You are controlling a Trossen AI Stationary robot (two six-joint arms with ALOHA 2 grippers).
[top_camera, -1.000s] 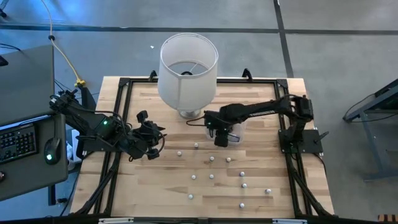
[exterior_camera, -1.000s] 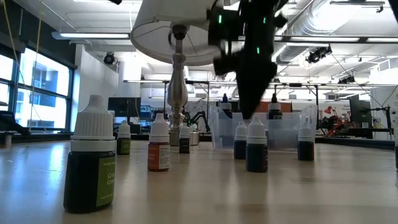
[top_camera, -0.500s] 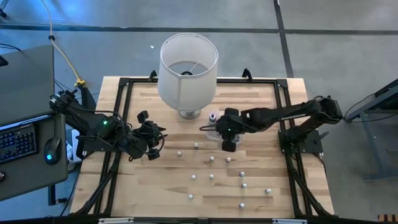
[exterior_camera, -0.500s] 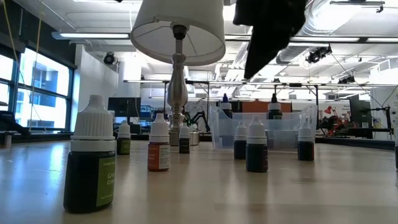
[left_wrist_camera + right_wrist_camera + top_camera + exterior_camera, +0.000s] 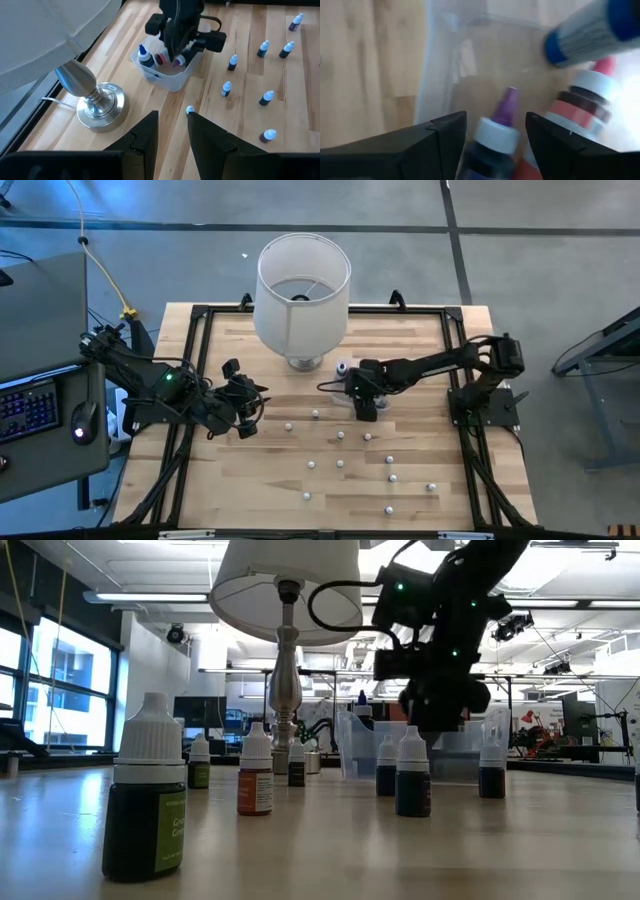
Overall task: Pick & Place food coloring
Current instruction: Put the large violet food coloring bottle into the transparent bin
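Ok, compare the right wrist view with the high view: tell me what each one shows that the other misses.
Only the right wrist view shows the purple-tipped bottle between the right gripper fingers inside the clear tub. Only the high view shows the left gripper waiting near the table's left side, the lampshade, and the loose bottles across the table. Both show the tub.

Right arm extended across the bench, its end effector (image 5: 366, 404) pointing down, fingers parted. Left arm folded at the bench's left side, end effector (image 5: 243, 418) parted.
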